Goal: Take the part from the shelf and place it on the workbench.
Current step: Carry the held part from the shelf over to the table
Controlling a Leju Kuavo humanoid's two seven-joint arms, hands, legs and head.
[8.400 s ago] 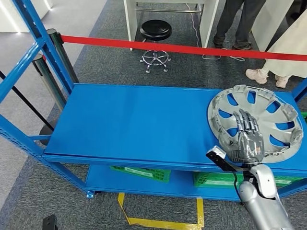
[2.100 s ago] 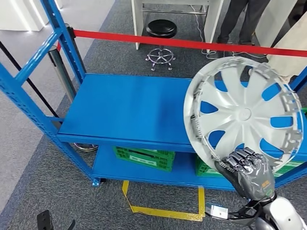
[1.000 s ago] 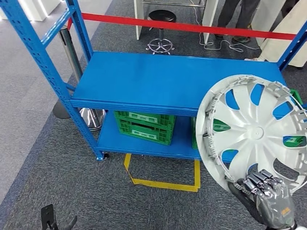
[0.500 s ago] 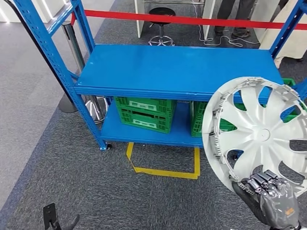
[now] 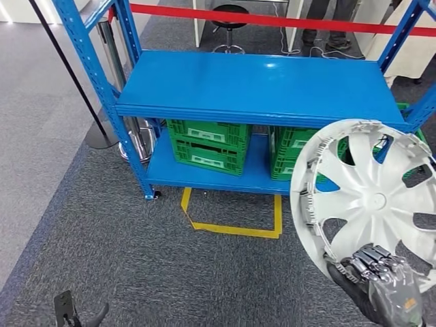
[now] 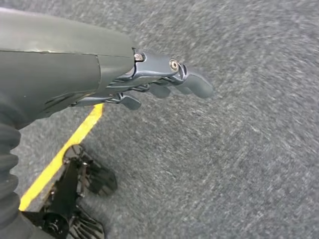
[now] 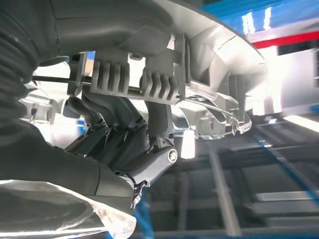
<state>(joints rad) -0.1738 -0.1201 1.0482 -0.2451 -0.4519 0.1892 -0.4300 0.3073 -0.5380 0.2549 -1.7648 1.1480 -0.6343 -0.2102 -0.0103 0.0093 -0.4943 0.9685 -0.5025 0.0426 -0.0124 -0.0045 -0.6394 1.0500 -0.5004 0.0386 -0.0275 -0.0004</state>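
The step in hand, as I judge it, is the carry: the part is off the shelf and must reach a workbench. To do it well, the grip on the rim should hold firm, the disc should stay upright and clear of the shelf uprights as the body turns, and the walking should be smooth so the wide cover does not swing or slip.

At the left of the head view a stanchion post (image 5: 119, 82) stands by the blue upright of the shelf (image 5: 154, 75), whose top board is bare. Below it, on the lower board, two stacks of green crates (image 5: 208, 144) sit side by side, and yellow floor tape (image 5: 231, 228) marks a box on the grey carpet in front. A red barrier tape (image 5: 288, 20) runs behind the shelf.

The left hand (image 6: 158, 82) hangs over the carpet, its fingers (image 6: 195, 85) stretched out fairly straight and lying close together, holding and touching nothing.

At the right, the hubcap (image 5: 368, 197) is in the air in front of the shelf's right end, held upright with its spoked face to the camera. The right hand (image 5: 385, 289) grips it at its lower rim; the right wrist view shows the fingers (image 7: 112, 117) curled up behind the rim's clips, closed tight on the plastic, the thumb (image 7: 160, 124) pressing from the other side
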